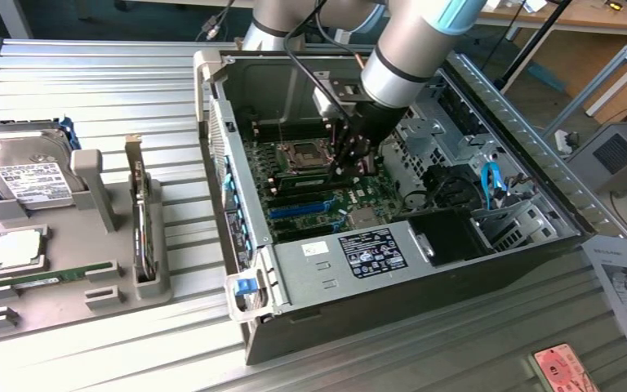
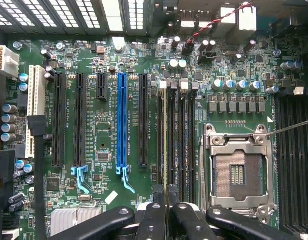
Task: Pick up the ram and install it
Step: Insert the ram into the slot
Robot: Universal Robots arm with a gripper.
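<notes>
Looking at the hand (image 2: pixel 166 209) clenched on the ram (image 2: pixel 166 145), stick gripped edge-on between the black fingers (image 2: pixel 153 220). Hanging over the black memory slots (image 2: pixel 181 140), lined up lengthwise with them; can't tell whether touching one. Just beside those, an open CPU socket (image 2: pixel 237 172) in its metal frame. Other side of the slots, a blue expansion slot (image 2: pixel 122 120) among black ones on the motherboard (image 2: pixel 101 107). In the exterior view, reaching down with the arm (image 1: pixel 411 49) into an opened PC case (image 1: pixel 325 273) lying on the ribbed metal worktop (image 1: pixel 95 90). Well apart, toward the exterior view's left, a grey tray (image 1: pixel 117 298) with a hard drive (image 1: pixel 25 175), a square silver chip (image 1: pixel 17 247) and another green stick (image 1: pixel 46 279).
</notes>
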